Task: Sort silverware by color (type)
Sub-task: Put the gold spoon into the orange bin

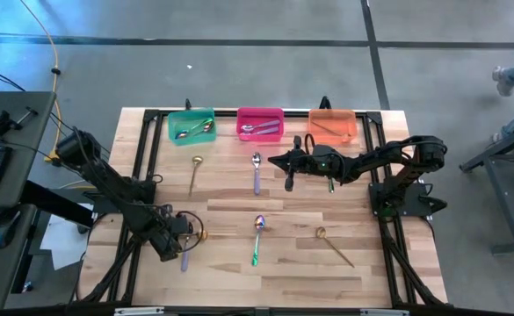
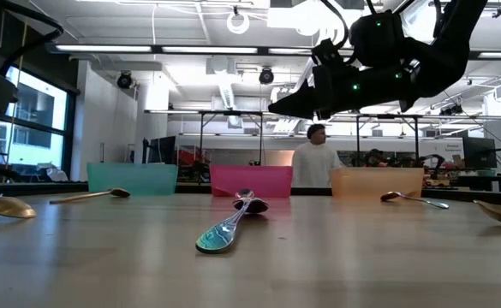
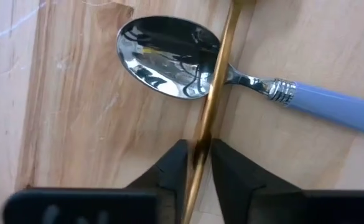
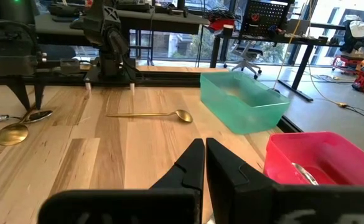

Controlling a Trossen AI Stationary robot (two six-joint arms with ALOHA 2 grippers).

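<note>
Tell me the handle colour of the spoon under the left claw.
Gold handle, pinched in the left claw; left wrist view shows it best.

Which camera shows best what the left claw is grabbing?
Left wrist view: the left gripper pinches a gold-handled spoon lying across a lavender spoon. The high view shows it small; low view, only its bowl.

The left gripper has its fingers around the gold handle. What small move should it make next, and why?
Probably lift straight up a little. The left gripper pinches the gold spoon, whose handle lies across the lavender spoon; rising first should clear it without dragging that one along.
</note>
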